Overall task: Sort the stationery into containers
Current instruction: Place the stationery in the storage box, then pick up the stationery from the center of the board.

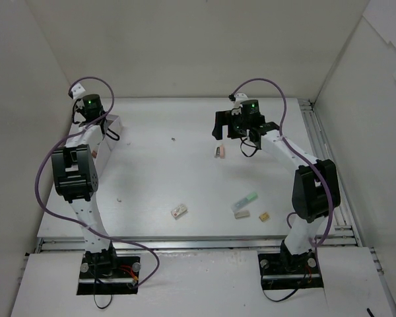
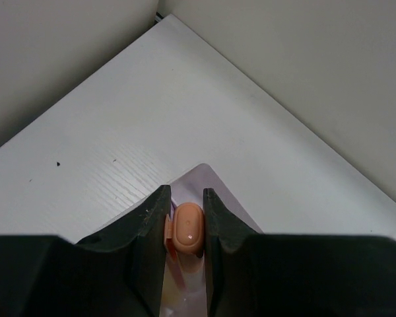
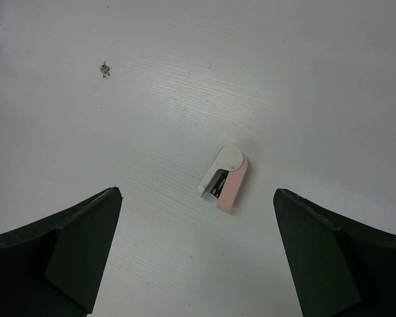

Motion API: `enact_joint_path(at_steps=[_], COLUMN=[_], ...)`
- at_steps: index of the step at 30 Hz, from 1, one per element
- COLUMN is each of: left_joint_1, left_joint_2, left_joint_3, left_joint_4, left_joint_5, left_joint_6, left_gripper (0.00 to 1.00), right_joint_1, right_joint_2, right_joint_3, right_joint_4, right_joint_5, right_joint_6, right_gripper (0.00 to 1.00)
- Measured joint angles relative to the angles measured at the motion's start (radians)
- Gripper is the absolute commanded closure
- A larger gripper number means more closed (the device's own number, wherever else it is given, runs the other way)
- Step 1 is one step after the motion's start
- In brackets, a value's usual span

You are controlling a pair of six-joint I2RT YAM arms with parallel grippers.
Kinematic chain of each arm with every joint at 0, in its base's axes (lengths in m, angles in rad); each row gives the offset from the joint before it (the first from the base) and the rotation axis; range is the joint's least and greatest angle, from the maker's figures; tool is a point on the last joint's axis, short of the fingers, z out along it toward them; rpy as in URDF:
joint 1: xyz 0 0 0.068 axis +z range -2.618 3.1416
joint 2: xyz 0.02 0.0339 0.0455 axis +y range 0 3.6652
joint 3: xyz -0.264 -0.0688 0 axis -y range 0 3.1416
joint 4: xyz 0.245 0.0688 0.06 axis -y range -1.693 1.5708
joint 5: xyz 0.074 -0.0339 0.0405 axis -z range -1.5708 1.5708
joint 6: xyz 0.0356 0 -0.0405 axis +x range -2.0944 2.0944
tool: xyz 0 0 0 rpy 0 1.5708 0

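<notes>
The pink-and-white piece lies flat on the table, a small oblong with a rounded white end. In the right wrist view its long axis runs on a slant, from upper right to lower left. It sits between the lines of the two fingers and a little ahead of their tips, somewhat closer to the right-hand finger than to the other. The right gripper hangs above it with its jaws spread as wide as they go and nothing in them. This arm is plainly the nearer one. The likely next step is a descent onto the piece, and the slant matters here: the fingers would close more surely across the narrow sides after a small turn of the wrist and a slight shift toward the right-hand finger.

At the far left, the left gripper has its jaws drawn narrow on an orange rounded piece, held end-up over the white organiser — probably about to be dropped in.

Nearer the arm bases, four more items wait on the table: a tan-and-white piece, a green-and-white piece, a small greyish block and a small tan block — the last three close to the right arm.
</notes>
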Motion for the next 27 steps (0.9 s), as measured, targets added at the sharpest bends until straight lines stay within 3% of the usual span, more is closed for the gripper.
enact_joint_path(at_steps=[4,5,7,8,11,27], left_joint_1=[-0.006,-0.007,-0.008,-0.008,-0.012,-0.018], left_joint_2=[-0.005,-0.009,-0.02,-0.027,-0.051,-0.171], left_joint_3=[-0.008,-0.014,-0.028,-0.035,-0.053,-0.065], left_joint_4=[-0.014,-0.017,-0.019,-0.019,-0.02,-0.05], left_joint_5=[-0.023,-0.032,-0.044,-0.045,-0.048,-0.014], left_joint_6=[-0.013,-0.014,-0.018,-0.024,-0.031,0.009], left_gripper=[0.74,0.64,0.55,0.43,0.33,0.0], right_joint_1=[0.0,0.0,0.0,0.0,0.0,0.0], right_joint_2=[0.0,0.0,0.0,-0.001,-0.002,-0.063], right_joint_3=[0.0,0.0,-0.001,-0.003,-0.009,-0.055], right_joint_4=[-0.002,-0.002,-0.005,-0.006,-0.007,-0.013], right_joint_5=[0.0,0.0,0.001,0.001,0.001,0.012], right_joint_6=[-0.005,-0.007,-0.012,-0.014,-0.019,-0.017], right_gripper=[0.02,0.02,0.02,0.02,0.02,0.02])
